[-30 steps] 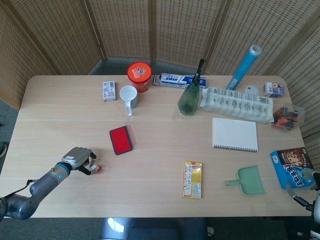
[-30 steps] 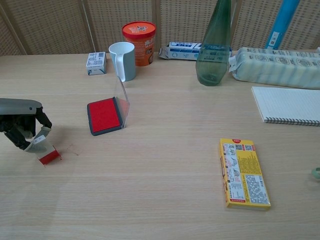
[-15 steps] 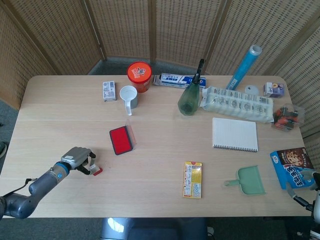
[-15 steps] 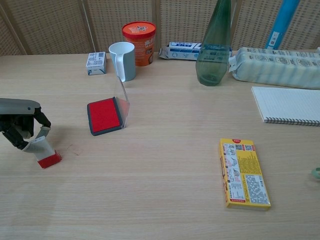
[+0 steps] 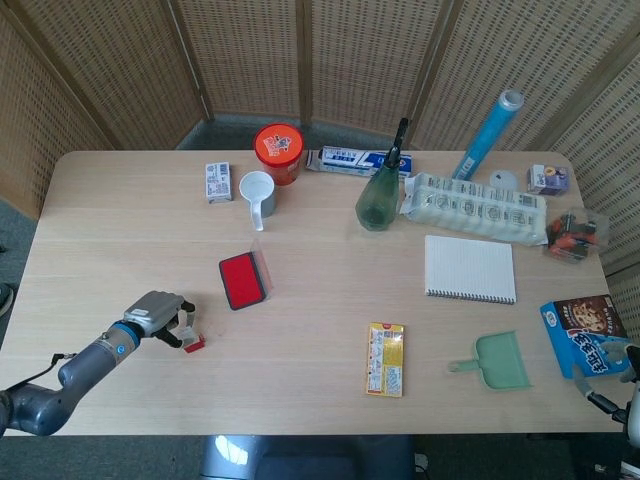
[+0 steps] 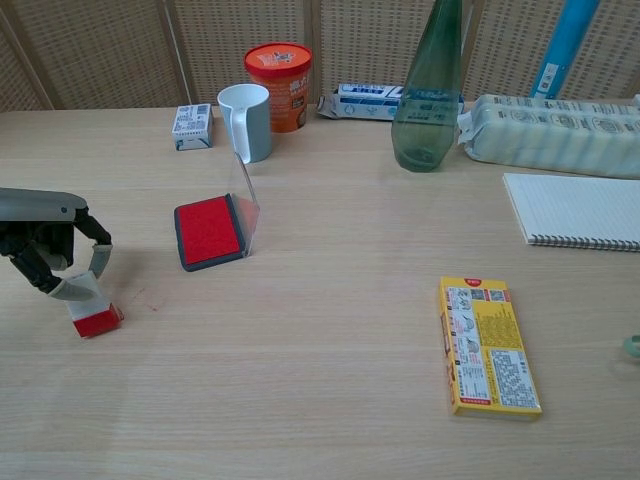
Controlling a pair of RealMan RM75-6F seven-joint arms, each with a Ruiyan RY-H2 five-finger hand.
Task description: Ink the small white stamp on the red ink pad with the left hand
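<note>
While a woven wicker screen [image 5: 330, 60] backs our pale wooden worktop [image 5: 320, 300], our left hand [image 6: 45, 245] pinches the small white red-based stamp [image 6: 92, 310] in curled fingers [image 6: 98, 258], well left of the open red ink pad [image 6: 210, 232].

Bright even light, soft faint shadows, sharp focus, no glare

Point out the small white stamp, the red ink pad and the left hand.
Small white stamp with red base [image 6: 90, 305]: chest view, white body.
Red ink pad [image 6: 208, 231]: chest view, red surface.
Left hand [image 6: 45, 240]: chest view, palm.
</note>
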